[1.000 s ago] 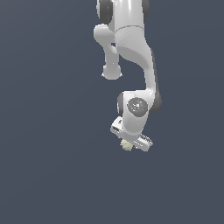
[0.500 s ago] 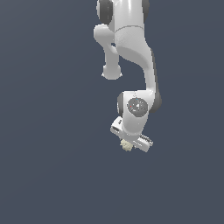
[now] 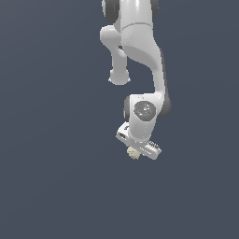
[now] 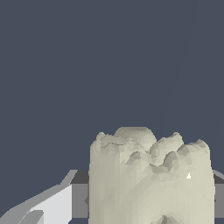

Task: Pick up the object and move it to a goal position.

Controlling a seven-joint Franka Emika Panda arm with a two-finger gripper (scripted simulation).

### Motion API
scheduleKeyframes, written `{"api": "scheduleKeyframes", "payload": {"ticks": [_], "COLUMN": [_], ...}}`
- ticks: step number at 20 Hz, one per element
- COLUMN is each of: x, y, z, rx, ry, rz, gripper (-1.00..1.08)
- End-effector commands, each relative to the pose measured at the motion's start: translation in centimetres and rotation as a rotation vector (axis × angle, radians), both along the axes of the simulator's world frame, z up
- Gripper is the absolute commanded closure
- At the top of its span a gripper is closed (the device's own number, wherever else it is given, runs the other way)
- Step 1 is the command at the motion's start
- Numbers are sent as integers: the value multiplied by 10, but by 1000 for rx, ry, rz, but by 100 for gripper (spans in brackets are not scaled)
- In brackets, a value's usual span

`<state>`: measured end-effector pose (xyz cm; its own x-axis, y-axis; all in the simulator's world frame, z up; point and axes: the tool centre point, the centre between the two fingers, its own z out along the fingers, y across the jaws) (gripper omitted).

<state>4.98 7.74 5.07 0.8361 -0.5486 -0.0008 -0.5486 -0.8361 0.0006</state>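
The object [image 3: 133, 153] is a small pale cream-yellow lumpy chunk. In the exterior view it peeks out just under the white hand of my arm, low in the middle of the picture. My gripper [image 3: 136, 152] is shut on it. In the wrist view the object [image 4: 151, 175] fills the lower right, close to the camera, with a white and grey finger [image 4: 52, 203] beside it and a dark pad behind it. The second finger is mostly hidden by the chunk.
The white arm [image 3: 140, 51] reaches down from the top of the exterior view. All around is a plain dark blue-grey surface [image 3: 51, 177] with no other objects or edges in view.
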Motion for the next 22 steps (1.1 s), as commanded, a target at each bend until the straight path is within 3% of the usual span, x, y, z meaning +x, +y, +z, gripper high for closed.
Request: {"api": "scheduleKeyframes", "payload": {"ticks": [1,9,22], "x": [-4,-27,-84], "y": [-6,-37,-117], "z": [8,49,155], "rx": [0,1,3], "ry": [-1,-1,-1], "rz": [0,0,-1], "gripper": [108,108,108]}}
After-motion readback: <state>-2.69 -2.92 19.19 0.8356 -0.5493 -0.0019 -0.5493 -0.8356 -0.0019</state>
